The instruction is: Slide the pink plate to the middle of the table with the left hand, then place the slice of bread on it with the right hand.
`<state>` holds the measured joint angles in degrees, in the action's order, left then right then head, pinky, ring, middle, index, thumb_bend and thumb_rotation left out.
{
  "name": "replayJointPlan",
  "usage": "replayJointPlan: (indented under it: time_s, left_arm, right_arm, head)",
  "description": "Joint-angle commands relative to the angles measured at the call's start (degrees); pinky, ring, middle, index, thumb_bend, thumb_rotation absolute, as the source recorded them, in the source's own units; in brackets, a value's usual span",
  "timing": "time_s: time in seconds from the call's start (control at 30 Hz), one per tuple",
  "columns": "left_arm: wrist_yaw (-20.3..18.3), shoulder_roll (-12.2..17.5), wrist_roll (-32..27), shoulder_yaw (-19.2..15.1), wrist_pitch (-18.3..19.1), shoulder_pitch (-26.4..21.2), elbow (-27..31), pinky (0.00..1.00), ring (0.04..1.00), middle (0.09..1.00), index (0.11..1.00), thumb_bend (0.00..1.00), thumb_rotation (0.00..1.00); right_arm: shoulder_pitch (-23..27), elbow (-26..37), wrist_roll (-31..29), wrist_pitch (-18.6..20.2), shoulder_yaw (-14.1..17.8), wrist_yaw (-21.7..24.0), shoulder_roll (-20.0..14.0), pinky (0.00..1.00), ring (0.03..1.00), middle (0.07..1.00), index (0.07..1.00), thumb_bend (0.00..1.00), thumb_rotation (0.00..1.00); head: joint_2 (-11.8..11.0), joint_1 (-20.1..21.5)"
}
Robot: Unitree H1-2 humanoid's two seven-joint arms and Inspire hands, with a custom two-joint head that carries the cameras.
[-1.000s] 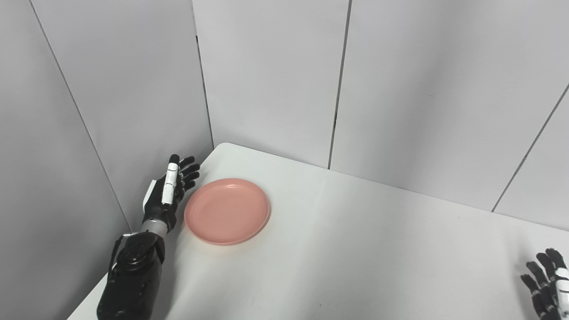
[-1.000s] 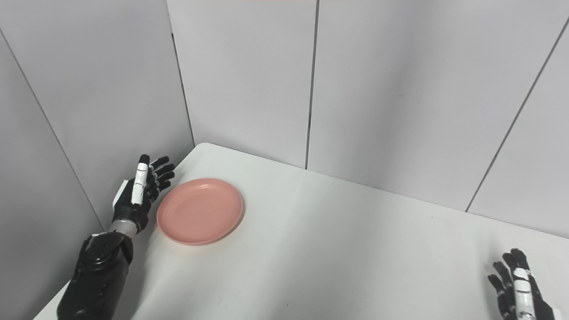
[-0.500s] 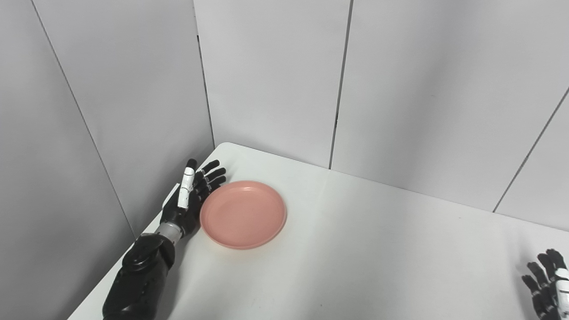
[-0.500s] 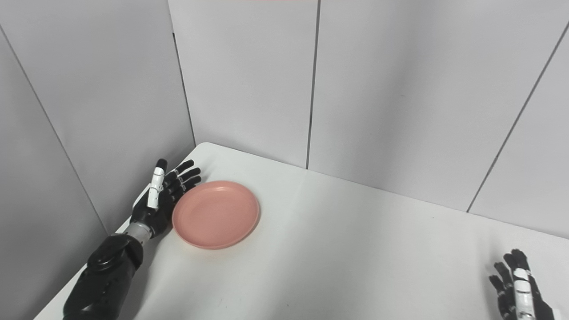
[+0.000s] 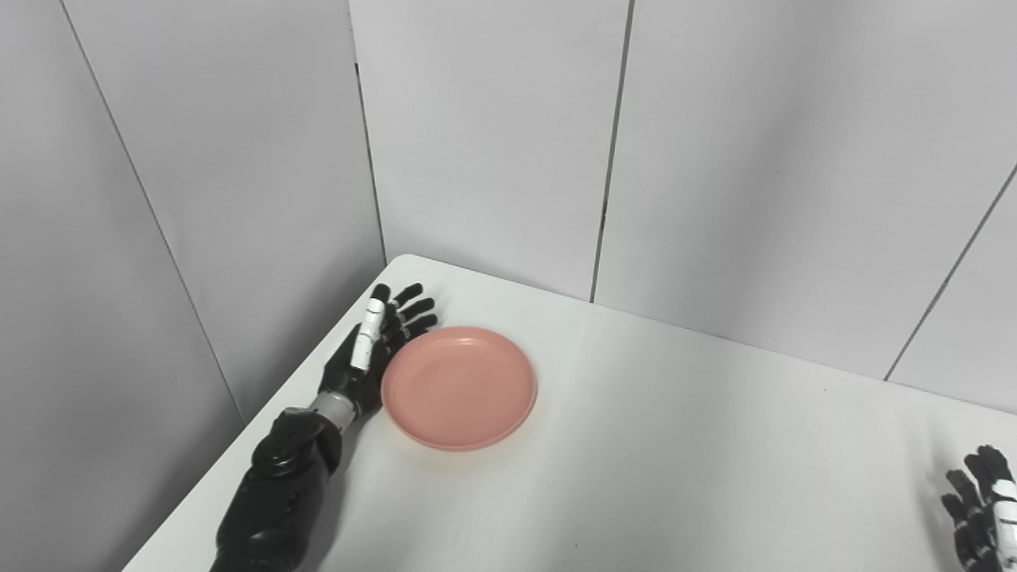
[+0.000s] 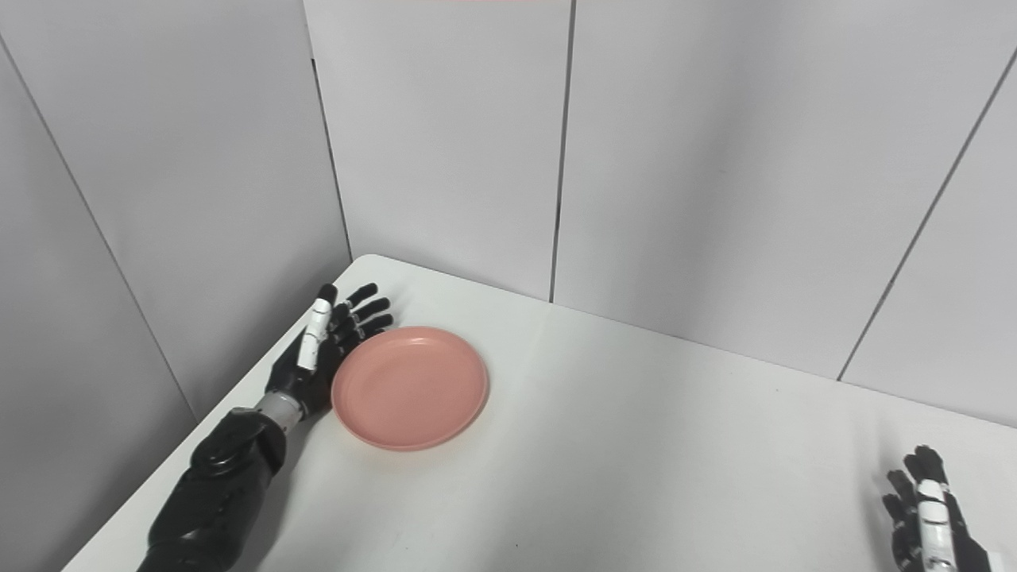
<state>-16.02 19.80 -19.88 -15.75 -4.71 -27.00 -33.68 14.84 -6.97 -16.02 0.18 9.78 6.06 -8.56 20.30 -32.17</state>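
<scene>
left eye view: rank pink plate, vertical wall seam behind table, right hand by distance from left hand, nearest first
1. pink plate: right beside the left hand, its rim against the palm side.
2. vertical wall seam: behind the table, past the plate.
3. right hand: far side, at the picture's lower right corner.

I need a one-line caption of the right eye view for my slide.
Open left robot hand set against the pink plate near the white table's left corner; right robot hand waits, open.

Readable text: none in either view.
Labels, brands: none can be made out.
Numbers, signs: none can be made out.
</scene>
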Motion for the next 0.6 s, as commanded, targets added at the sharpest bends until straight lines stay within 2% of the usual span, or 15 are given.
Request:
replayJointPlan:
  time_s: [0.0,0.17,0.3,0.57]
  left_arm:
    - [-0.6,-0.1,0.9,1.2,-2.2,-2.9,-0.5,0.89,0.859,0.870,0.863,0.85,0.94]
    - [-1.5,-1.0,1.9,3.3,-4.0,-4.4,-3.3,0.85,0.834,0.864,0.858,0.86,0.96]
    - [-0.5,-2.4,2.9,4.6,-3.3,-4.9,-3.2,0.82,0.819,0.860,0.848,0.87,0.94]
    - [-1.3,-4.3,4.4,7.3,-5.1,-5.6,-4.6,0.90,0.872,0.904,0.880,0.89,0.94]
  right_arm:
    - [1.6,1.2,-0.2,-1.6,0.5,0.2,-0.5,1.00,0.974,0.980,0.958,0.60,0.83]
    - [1.5,1.5,-0.2,-1.5,0.4,0.3,-0.5,1.00,0.979,0.984,0.957,0.60,0.83]
    - [1.6,1.5,-0.1,-1.4,0.4,0.2,-0.4,1.00,0.982,0.985,0.960,0.60,0.83]
    - [1.5,1.7,-0.2,-1.5,0.3,0.3,-0.2,1.00,0.991,0.992,0.968,0.62,0.82]
  head:
    - [0.1,0.1]
    - [0.2,0.4]
    - [0.0,0.8]
    - [-0.1,2.5]
